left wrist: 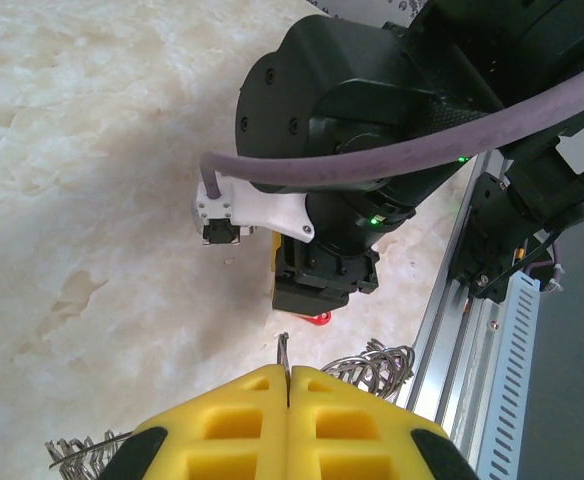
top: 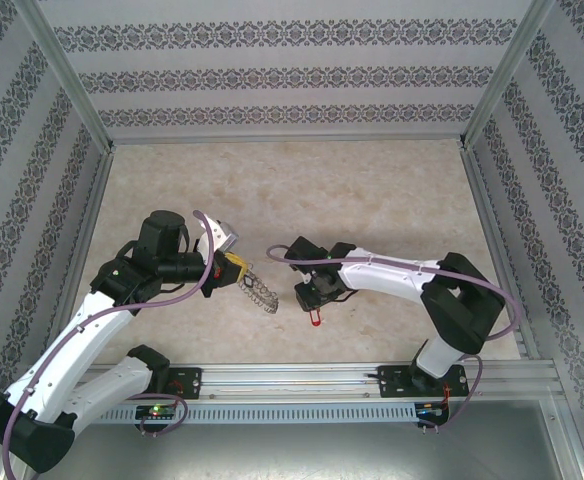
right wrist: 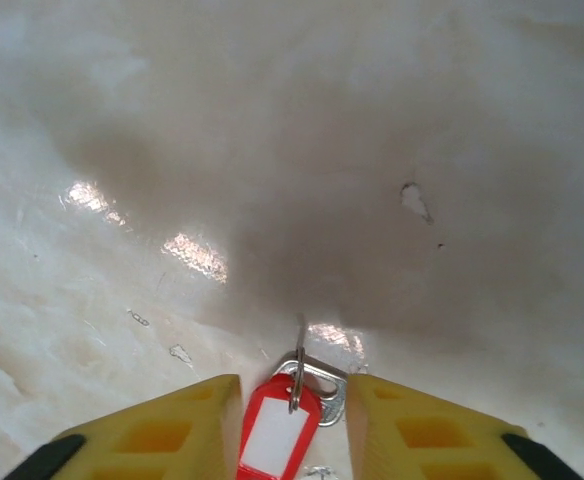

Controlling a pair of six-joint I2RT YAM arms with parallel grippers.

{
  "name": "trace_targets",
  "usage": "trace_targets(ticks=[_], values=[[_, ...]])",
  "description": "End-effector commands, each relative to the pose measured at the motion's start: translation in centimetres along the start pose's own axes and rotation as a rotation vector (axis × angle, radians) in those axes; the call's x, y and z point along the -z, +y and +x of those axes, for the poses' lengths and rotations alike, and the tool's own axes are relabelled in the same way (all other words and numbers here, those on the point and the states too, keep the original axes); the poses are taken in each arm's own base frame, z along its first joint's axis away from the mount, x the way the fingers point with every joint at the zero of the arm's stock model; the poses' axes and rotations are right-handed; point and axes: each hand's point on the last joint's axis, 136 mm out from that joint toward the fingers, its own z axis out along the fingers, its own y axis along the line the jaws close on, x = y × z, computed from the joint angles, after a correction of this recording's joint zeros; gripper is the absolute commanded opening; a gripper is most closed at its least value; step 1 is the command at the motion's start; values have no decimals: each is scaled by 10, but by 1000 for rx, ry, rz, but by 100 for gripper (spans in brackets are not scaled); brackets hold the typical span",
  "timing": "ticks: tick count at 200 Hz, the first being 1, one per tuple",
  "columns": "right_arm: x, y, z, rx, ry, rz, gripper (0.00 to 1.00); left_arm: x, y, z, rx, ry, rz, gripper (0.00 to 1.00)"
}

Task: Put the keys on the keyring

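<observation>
Item: keyring [top: 259, 292], grey coiled metal, clamped edge-on in the fully closed left hand [left wrist: 287, 375], its coils showing on both sides of the yellow fingers [left wrist: 222, 425], raised over the worktop [top: 372, 190] near the front rail. Item: keys [right wrist: 277, 435], a red tag with a white label and small metal loop, lying on the worktop between the narrowly parted fingers of the right hand [right wrist: 294, 385], not yet gripped. The right hand points down and the left slants toward it, close but apart.

Top view: high, rear, facing down over table [top: 372, 190]. Wrist views: close, low (both catch keys [right wrist: 277, 440]).
</observation>
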Motion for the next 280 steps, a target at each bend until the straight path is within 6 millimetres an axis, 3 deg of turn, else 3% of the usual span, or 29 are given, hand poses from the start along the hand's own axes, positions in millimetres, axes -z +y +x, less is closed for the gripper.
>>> trace_targets(ticks=[1, 133, 280], values=[[-1, 6, -5, 10, 13, -46, 31, 4, -1, -2, 4, -18, 3, 0], [-11, 4, -12, 3, 38, -80, 22, 5, -3, -3, -8, -22, 8, 0], [-11, 0, -3, 17, 86, -80, 24, 6, -3, -3, -17, -29, 9, 0]])
